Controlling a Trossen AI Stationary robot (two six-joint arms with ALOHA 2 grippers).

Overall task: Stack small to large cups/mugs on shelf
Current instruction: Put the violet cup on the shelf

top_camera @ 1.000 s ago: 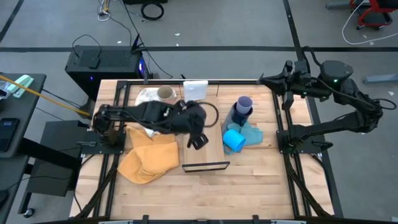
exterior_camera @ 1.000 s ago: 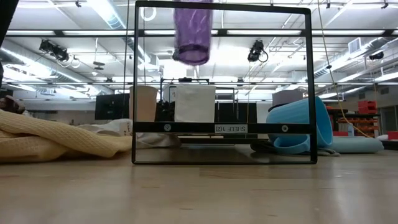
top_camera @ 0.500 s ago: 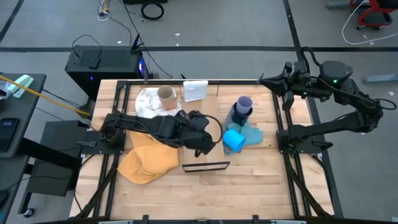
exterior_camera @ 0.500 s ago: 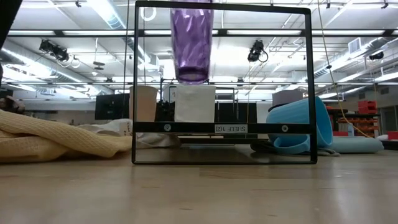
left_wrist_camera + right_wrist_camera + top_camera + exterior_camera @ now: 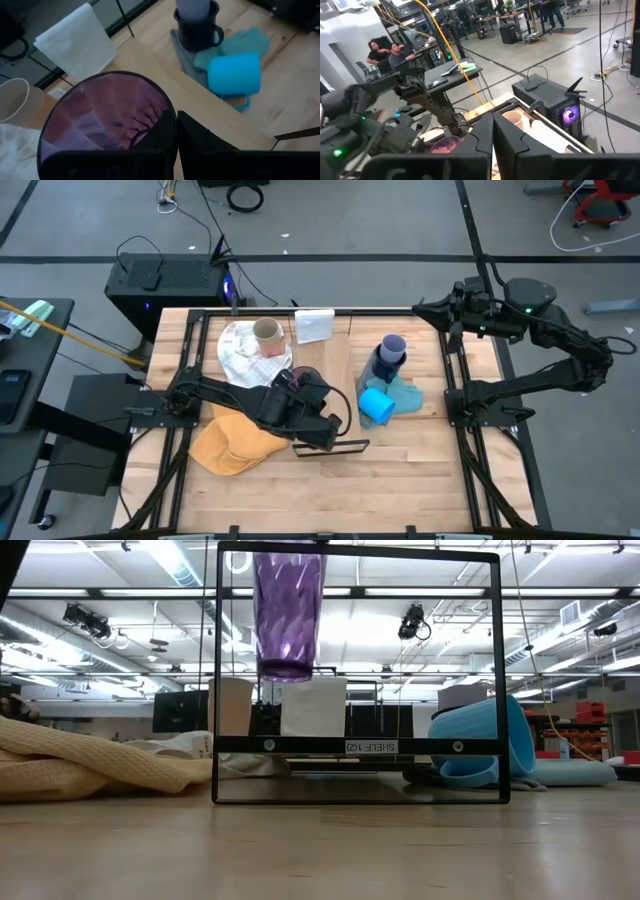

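The dark purple tumbler (image 5: 288, 615) hangs upright above the shelf plank (image 5: 338, 360), inside the outline of the shelf's black frame (image 5: 357, 745). My left gripper (image 5: 175, 131) is shut on it over the plank. The tan cup (image 5: 266, 332) stands on a white cloth. The lavender cup (image 5: 393, 344) sits inside the navy mug (image 5: 196, 31). The light blue mug (image 5: 375, 405) lies on its side on a blue cloth. No orange cup is in view. My right gripper (image 5: 493, 131) is shut and waits above the table's far right corner. My left gripper holds the tumbler by its top rim (image 5: 167, 107), on the side facing the table's near edge. One finger is inside the cup and the other finger (image 5: 197, 137) is outside. The fingers slant down from the near side. The tumbler hangs upright, lifted clear of the plank.
A small white cloth hangs at the plank's far end. A yellow cloth (image 5: 235, 438) lies heaped left of the frame. The black frame (image 5: 331, 446) stands at the plank's near end. People sit at desks beyond the table in the right wrist view.
My left gripper has carried the tumbler down and toward the table's near edge, keeping it upright. In the low view the tumbler has dropped from the frame's top bar and grown larger.
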